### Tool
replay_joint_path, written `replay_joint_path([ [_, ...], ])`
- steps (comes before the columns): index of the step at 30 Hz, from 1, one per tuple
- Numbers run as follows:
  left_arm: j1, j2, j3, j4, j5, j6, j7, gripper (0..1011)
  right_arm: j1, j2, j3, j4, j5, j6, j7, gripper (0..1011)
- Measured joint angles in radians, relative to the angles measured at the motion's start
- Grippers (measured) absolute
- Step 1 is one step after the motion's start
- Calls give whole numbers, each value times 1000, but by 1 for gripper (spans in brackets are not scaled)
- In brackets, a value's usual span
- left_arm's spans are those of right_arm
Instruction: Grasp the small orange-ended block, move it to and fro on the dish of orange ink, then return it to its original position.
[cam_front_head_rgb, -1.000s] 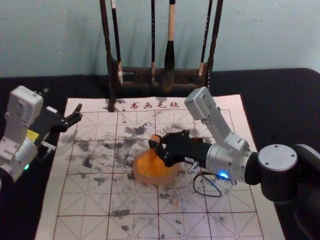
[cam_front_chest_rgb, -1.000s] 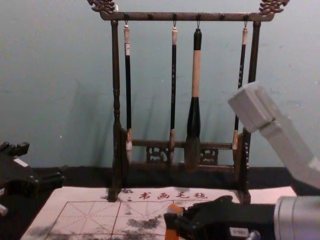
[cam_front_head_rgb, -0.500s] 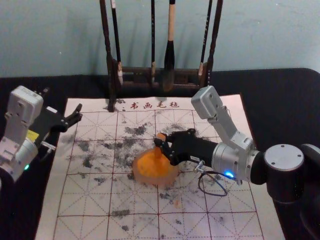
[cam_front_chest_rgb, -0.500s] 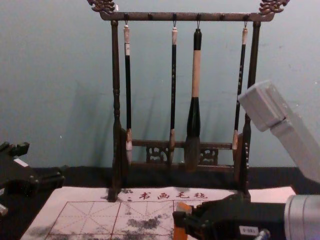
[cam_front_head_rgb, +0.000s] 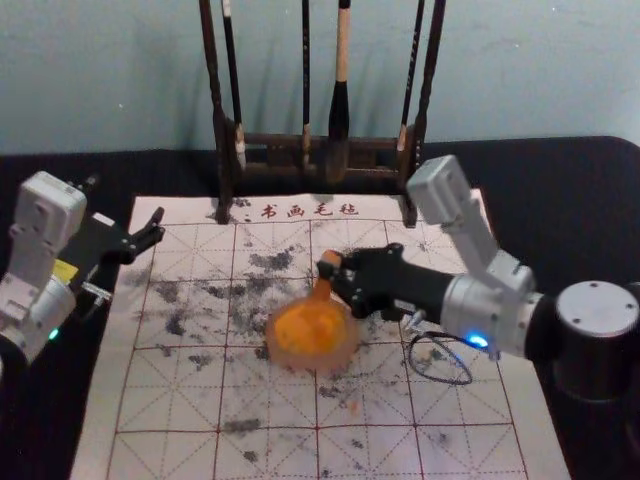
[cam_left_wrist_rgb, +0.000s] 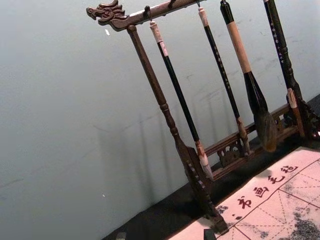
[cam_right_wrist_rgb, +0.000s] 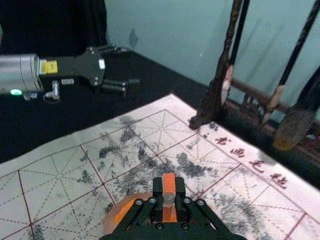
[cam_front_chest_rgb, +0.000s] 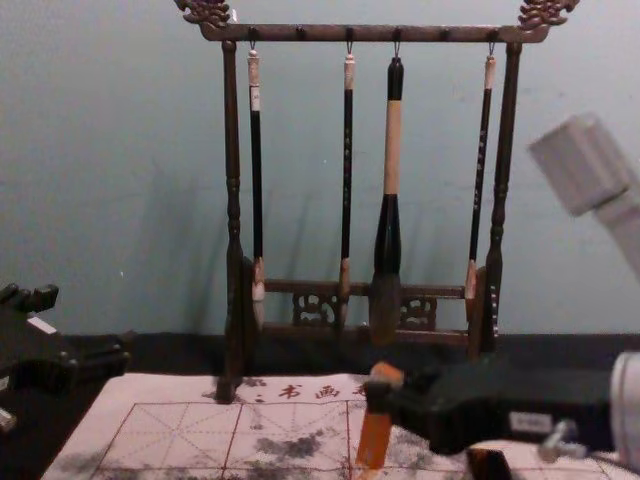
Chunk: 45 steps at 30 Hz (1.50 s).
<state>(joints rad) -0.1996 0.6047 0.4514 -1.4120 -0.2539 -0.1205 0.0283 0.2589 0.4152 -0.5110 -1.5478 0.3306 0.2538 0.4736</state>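
My right gripper (cam_front_head_rgb: 335, 268) is shut on the orange-ended block (cam_front_head_rgb: 321, 289), just above the back right part of the dish of orange ink (cam_front_head_rgb: 276, 345). The chest view has the right gripper (cam_front_chest_rgb: 383, 392) around the upper part of the tilted block (cam_front_chest_rgb: 374, 440). From the right wrist, the gripper (cam_right_wrist_rgb: 169, 192) pinches the block (cam_right_wrist_rgb: 169, 183), and the dish (cam_right_wrist_rgb: 111, 220) lies partly hidden behind the fingers. My left gripper (cam_front_head_rgb: 152, 232) is parked open at the left; its tips (cam_left_wrist_rgb: 165, 235) stand apart in its wrist view.
A brush rack (cam_front_head_rgb: 270, 158) with hanging brushes stands behind the marked felt mat (cam_front_head_rgb: 180, 400). Under the right gripper in the chest view, a small dark object (cam_front_chest_rgb: 488, 463) rests on the mat. Black cloth (cam_front_head_rgb: 560, 220) surrounds the mat.
The right gripper has carried the block rightward and away toward the rack, rising in the chest view. The block leans more there. The left arm and the dish have stayed put.
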Motion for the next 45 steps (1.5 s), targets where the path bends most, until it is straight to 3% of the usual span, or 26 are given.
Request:
replay_joint_path([
  [7, 0, 0, 0, 0, 0, 0, 0, 1001, -34, 47, 52, -62, 49, -10, -4, 127],
  [14, 0, 0, 0, 0, 0, 0, 0, 1001, -95, 84, 125, -123, 120, 19, -58, 127],
  [20, 0, 0, 0, 0, 0, 0, 0, 1001, -130, 98, 155, -146, 156, 51, -104, 127],
  [31, 0, 0, 0, 0, 0, 0, 0, 1001, -162, 104, 162, -145, 171, 89, -159, 127],
  [45, 0, 0, 0, 0, 0, 0, 0, 1001, -147, 77, 151, -111, 171, 91, -174, 127],
])
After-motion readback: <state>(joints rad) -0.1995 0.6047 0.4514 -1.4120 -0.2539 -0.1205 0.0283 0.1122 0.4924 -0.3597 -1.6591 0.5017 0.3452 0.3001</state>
